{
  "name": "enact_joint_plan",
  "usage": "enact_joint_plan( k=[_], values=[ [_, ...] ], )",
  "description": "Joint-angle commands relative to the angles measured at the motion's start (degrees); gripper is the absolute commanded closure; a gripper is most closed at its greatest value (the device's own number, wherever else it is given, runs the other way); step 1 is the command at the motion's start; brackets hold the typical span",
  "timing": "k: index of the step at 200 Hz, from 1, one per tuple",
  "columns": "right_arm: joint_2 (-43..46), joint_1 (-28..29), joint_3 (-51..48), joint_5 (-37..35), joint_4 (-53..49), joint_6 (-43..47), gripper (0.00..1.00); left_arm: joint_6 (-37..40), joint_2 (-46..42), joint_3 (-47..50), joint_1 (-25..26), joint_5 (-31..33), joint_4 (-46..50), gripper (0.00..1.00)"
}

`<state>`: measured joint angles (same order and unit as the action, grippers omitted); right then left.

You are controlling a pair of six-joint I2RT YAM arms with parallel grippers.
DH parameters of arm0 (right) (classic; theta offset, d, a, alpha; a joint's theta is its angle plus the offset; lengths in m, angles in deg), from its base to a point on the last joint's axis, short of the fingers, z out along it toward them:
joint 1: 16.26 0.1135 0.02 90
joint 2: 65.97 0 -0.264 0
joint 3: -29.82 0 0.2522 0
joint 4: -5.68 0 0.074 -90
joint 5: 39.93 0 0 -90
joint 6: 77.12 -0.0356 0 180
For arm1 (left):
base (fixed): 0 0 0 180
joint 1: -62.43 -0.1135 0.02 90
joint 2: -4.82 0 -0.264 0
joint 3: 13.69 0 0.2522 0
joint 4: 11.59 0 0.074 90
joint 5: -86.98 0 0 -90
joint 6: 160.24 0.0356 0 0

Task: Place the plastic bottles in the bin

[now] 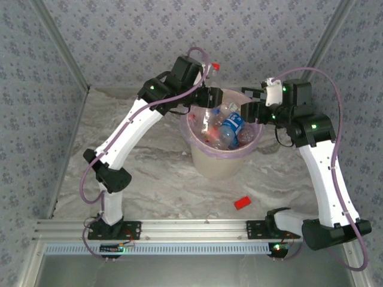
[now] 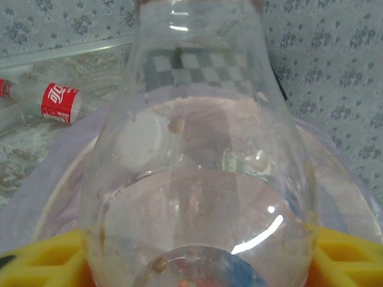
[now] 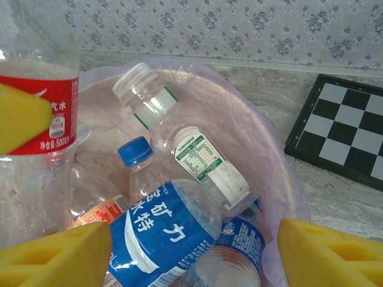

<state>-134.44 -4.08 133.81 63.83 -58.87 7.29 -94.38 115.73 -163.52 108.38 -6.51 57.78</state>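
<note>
The bin point(image 1: 215, 162), cream with a pink bag, stands mid-table and holds several plastic bottles point(image 1: 230, 128). My left gripper point(image 1: 210, 98) hovers at its far left rim. A clear plastic bottle point(image 2: 197, 179) sits between the yellow pads point(image 2: 42, 260); I cannot see whether they still press on it. In the right wrist view that bottle point(image 3: 36, 101) has a red label with a left-gripper pad point(image 3: 18, 119) against it. My right gripper point(image 3: 194, 257) is open over the bin, above a blue-labelled bottle point(image 3: 161, 239). Another red-labelled bottle point(image 2: 57, 103) lies on the table beyond the bin.
A small red block point(image 1: 242, 202) lies on the table in front of the bin. A black-and-white checkered board point(image 3: 341, 128) lies flat on the table beside the bin. Patterned walls close in the back and both sides.
</note>
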Motion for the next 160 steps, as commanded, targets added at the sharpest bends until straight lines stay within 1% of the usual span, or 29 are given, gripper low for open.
enact_joint_plan(
  k=[1, 6, 12, 37, 42, 62, 74, 87, 113, 130, 150, 160],
  values=[
    [-0.2, 0.1, 0.2, 0.0, 0.1, 0.2, 0.25, 2.0, -0.4, -1.8, 0.7, 1.5, 0.3, 0.19],
    [-0.4, 0.1, 0.5, 0.2, 0.1, 0.2, 0.25, 2.2, -0.8, -1.7, 0.9, 1.5, -0.1, 0.15],
    [-0.7, 0.1, 0.9, 0.6, 0.1, 0.1, 0.25, 2.4, -1.2, -1.7, 0.8, 1.6, -0.5, 0.13],
    [-2.1, 0.2, 2.6, 4.5, 1.3, -0.6, 0.24, 3.1, -3.1, -1.5, 0.8, 2.8, -1.4, 0.12],
    [-2.3, 0.2, 2.8, 5.5, 1.7, -1.0, 0.24, 3.2, -3.5, -1.4, 0.9, 3.1, -1.4, 0.14],
    [-3.6, 0.7, 3.6, 9.0, 3.3, -2.5, 0.24, 3.2, -6.1, 1.1, 0.8, 4.6, -2.3, 0.25],
    [-5.0, 1.8, 4.6, 9.2, 3.1, -2.6, 0.24, 3.2, -8.2, 4.1, 0.8, 5.8, -3.5, 0.32],
    [-6.4, 3.7, 6.1, 7.2, 2.1, -1.5, 0.25, 3.2, -10.7, 8.3, 0.5, 6.1, -5.5, 0.39],
    [-8.5, 6.9, 8.7, 0.8, 1.0, 0.1, 0.29, 1.4, -14.8, 16.9, 0.2, 5.0, -9.9, 0.49],
    [-10.2, 9.1, 10.6, -2.8, 0.7, 1.1, 0.33, -0.7, -16.2, 22.5, 0.0, 3.1, -13.9, 0.52],
    [-13.1, 11.6, 13.6, -8.3, -1.3, 2.8, 0.35, -2.5, -16.2, 25.9, 0.0, 0.0, -15.9, 0.53],
    [-14.3, 12.4, 14.4, -11.3, -2.4, 3.2, 0.36, -3.1, -16.2, 26.9, 0.2, -0.5, -16.2, 0.54]
  ],
)
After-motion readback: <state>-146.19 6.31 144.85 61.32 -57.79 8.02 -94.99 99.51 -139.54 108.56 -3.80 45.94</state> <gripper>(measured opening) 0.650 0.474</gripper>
